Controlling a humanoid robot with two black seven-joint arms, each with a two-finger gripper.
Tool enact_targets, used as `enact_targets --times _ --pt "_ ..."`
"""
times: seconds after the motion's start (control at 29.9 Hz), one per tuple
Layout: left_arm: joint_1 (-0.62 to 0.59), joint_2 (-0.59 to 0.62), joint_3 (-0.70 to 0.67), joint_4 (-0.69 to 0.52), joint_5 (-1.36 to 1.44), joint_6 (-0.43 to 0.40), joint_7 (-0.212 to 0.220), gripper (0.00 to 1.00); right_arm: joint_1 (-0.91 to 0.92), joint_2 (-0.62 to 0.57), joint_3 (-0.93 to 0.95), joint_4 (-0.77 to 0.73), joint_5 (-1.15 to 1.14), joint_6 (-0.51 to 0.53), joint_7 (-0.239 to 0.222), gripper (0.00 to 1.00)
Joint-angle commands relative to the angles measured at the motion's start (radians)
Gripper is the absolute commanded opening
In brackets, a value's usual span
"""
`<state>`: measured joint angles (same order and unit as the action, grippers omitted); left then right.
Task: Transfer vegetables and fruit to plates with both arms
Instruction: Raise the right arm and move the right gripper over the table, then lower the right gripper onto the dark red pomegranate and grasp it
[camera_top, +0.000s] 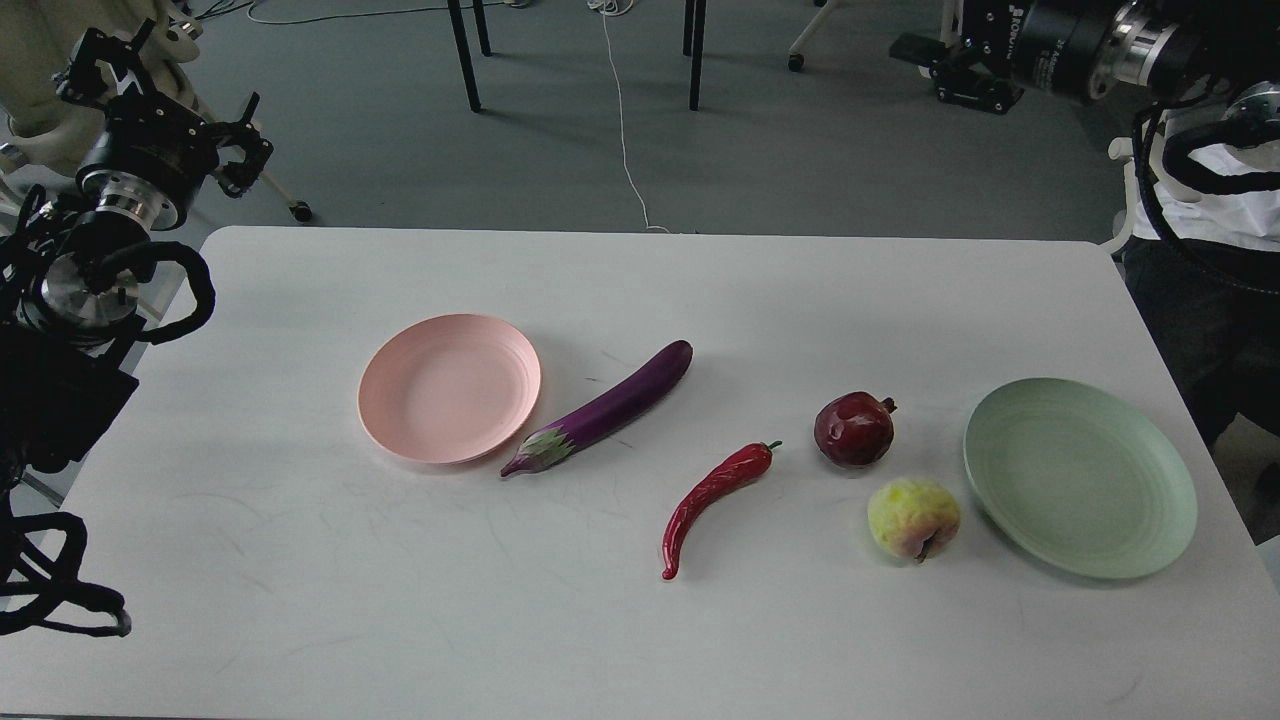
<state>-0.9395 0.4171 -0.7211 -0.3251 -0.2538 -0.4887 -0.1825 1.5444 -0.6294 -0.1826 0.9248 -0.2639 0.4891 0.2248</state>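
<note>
A purple eggplant (605, 408) lies mid-table, its calyx beside the pale pink plate (449, 388). A red chili pepper (711, 492) lies to its right. A dark red pomegranate (853, 429) and a yellow-green fruit (913, 518) sit just left of the pale green plate (1079, 476). Both plates are empty. My left gripper (165, 95) is off the table's far left corner, open and empty. My right gripper (940, 70) is raised beyond the table's far right edge, pointing left, open and empty.
The white table (640, 640) has a bare front strip. Chair and table legs (462, 55) and a white cable (622, 130) lie on the grey floor beyond the far edge. My arm cables (1200, 160) hang at the upper right.
</note>
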Motion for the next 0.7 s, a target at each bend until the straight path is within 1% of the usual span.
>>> enact_targets --times 0.0,0.13,0.27,0.33,0.47,0.53,0.67 --pt "-0.001 0.003 -0.001 0.0 0.001 0.0 0.001 0.99 0.084 0.048 -0.15 0.075 -0.171 0.0 0.001 0.99" --pt "-0.002 0.002 -0.001 0.0 0.001 0.0 0.006 0.99 0.15 0.109 -0.287 0.135 -0.325 0.0 0.001 0.99" --pt "-0.001 0.002 -0.001 0.0 0.001 0.0 0.008 0.99 0.229 0.18 -0.434 0.206 -0.527 0.0 0.008 0.99" --pt "-0.001 0.002 -0.001 0.0 0.001 0.0 0.005 0.99 0.24 0.195 -0.484 0.229 -0.602 0.0 0.027 0.98" --pt "-0.001 0.003 -0.001 0.0 -0.002 0.0 0.001 0.99 0.24 0.189 -0.577 0.301 -0.812 0.0 0.071 0.97" --pt "-0.001 0.003 -0.001 0.0 -0.002 0.0 0.0 0.99 0.232 0.201 -0.623 0.304 -0.862 -0.029 0.082 0.97" --pt "0.001 0.005 -0.001 0.0 -0.002 0.0 0.0 0.99 0.217 0.267 -0.67 0.283 -0.87 -0.07 0.082 0.97"
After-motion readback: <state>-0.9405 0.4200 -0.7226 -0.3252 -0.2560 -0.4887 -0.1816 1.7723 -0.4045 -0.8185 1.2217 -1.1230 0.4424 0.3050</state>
